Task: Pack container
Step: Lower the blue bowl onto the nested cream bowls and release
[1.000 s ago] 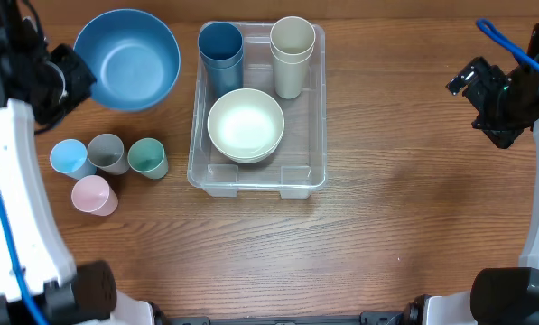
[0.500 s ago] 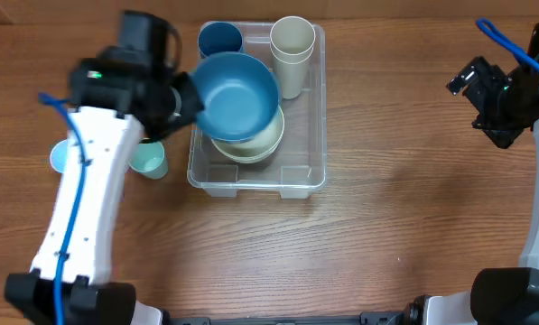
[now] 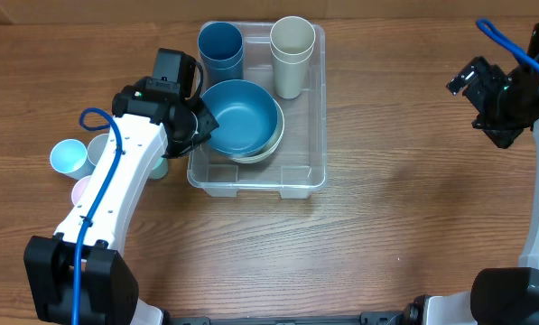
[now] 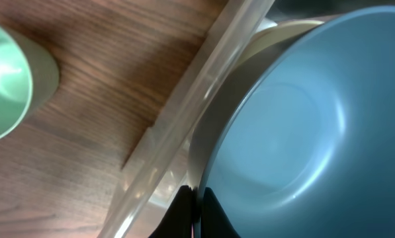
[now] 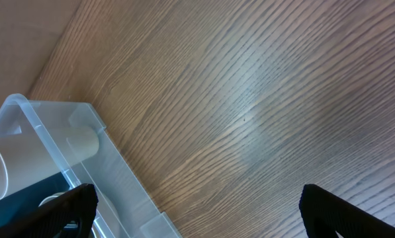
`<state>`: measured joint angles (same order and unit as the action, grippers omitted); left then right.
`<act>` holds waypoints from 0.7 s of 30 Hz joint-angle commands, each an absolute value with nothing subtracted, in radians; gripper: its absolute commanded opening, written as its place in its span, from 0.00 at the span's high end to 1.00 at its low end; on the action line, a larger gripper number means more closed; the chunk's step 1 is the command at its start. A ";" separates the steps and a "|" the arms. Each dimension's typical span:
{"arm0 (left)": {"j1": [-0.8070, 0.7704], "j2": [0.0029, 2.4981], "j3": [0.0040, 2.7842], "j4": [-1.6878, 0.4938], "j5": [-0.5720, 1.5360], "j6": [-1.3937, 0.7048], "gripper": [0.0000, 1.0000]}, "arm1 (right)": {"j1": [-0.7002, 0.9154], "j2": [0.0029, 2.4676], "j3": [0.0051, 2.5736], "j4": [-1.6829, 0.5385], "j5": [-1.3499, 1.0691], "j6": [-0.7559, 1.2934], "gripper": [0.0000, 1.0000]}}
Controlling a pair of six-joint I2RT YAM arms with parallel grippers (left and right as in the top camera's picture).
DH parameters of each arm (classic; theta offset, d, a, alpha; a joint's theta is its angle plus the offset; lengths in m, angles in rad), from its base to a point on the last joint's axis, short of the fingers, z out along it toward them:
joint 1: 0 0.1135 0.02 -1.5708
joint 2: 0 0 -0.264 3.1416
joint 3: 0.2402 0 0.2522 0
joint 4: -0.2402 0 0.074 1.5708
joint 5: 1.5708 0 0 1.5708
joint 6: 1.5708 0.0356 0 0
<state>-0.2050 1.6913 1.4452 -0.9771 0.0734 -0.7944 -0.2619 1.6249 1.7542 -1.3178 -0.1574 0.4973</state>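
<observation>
The clear container [image 3: 307, 177] stands at the table's middle back. Inside it a large blue bowl [image 3: 244, 116] rests in a cream bowl [image 3: 271, 149]. My left gripper [image 3: 200, 132] is shut on the blue bowl's left rim, over the container's left wall. In the left wrist view the gripper [image 4: 198, 213] pinches the rim of the blue bowl [image 4: 303, 132], with the cream bowl [image 4: 266, 36] beneath it and the container wall [image 4: 197, 112] alongside. My right gripper [image 3: 466, 83] hovers open and empty far to the right; in its wrist view the gripper [image 5: 204, 215] spans bare wood beside the container [image 5: 85, 125].
Dark blue cups [image 3: 220, 45] and cream cups [image 3: 292, 52] stand in the container's back end. Left of it are small cups: light blue [image 3: 67, 156], grey [image 3: 96, 144], pink [image 3: 78, 191] and green [image 4: 5, 79], partly hidden under my left arm.
My left arm carried the blue bowl from the table's back left into the container and lowered it onto the cream bowl. The right arm has not moved.
</observation>
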 commanded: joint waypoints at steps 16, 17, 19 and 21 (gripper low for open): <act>-0.139 1.626 1.616 -1.127 0.145 -0.725 0.62 | -0.263 1.614 1.786 -1.312 -0.159 0.498 0.00; -0.125 1.610 1.641 -1.173 0.108 -0.707 0.61 | -0.263 1.614 1.786 -1.312 -0.159 0.498 0.00; -0.082 1.567 1.674 -1.273 0.016 -0.690 0.56 | -0.263 1.614 1.786 -1.312 -0.159 0.498 0.00; -0.031 1.523 1.674 -1.345 -0.042 -0.668 0.48 | -0.263 1.614 1.786 -1.312 -0.159 0.498 0.00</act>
